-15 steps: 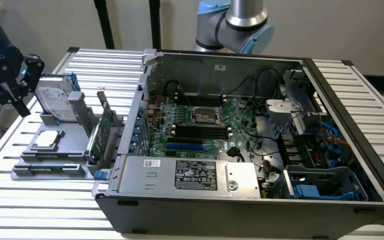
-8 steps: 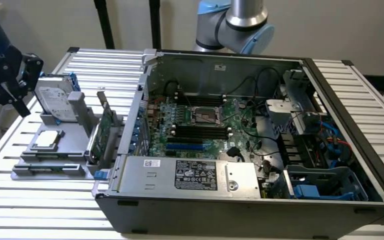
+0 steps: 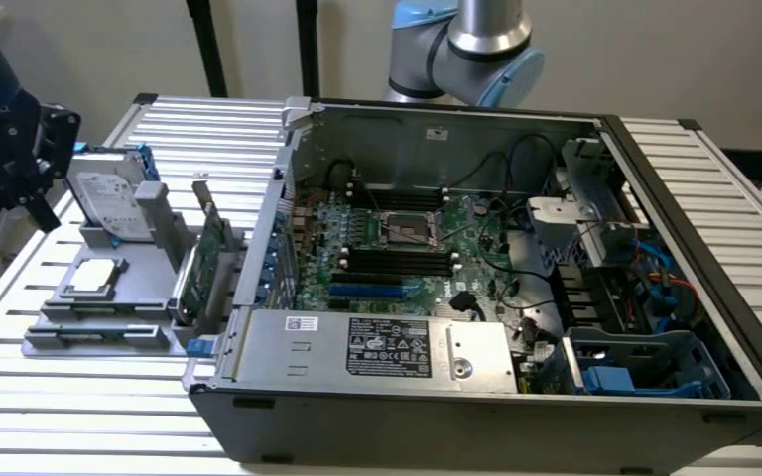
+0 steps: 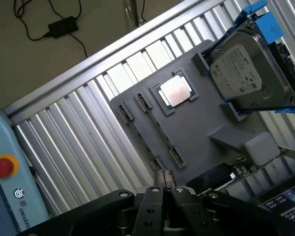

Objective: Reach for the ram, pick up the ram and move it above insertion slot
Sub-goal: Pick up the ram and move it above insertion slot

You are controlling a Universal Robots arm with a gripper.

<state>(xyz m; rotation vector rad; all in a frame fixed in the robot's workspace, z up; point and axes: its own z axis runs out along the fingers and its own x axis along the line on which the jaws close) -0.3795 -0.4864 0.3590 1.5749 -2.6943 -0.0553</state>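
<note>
My black gripper (image 3: 40,210) hangs at the exterior view's left, beside the grey parts holder (image 3: 143,297) and a little above the table. In the wrist view its fingers (image 4: 163,183) are pressed together with nothing between them, above the holder's edge (image 4: 206,123). Two long narrow slots (image 4: 160,132) run along the holder. The ram is in these slots. The black insertion slots (image 3: 395,260) lie on the motherboard (image 3: 474,238) inside the open computer case (image 3: 487,416), well to the right of the gripper.
The holder carries a silver hard drive (image 3: 110,198) in a blue bracket, a square processor (image 3: 94,278), the ram and a taller green card (image 3: 209,260) with a metal bracket. A slatted metal table (image 3: 76,397) lies under everything. The arm's base (image 3: 467,50) stands behind the case.
</note>
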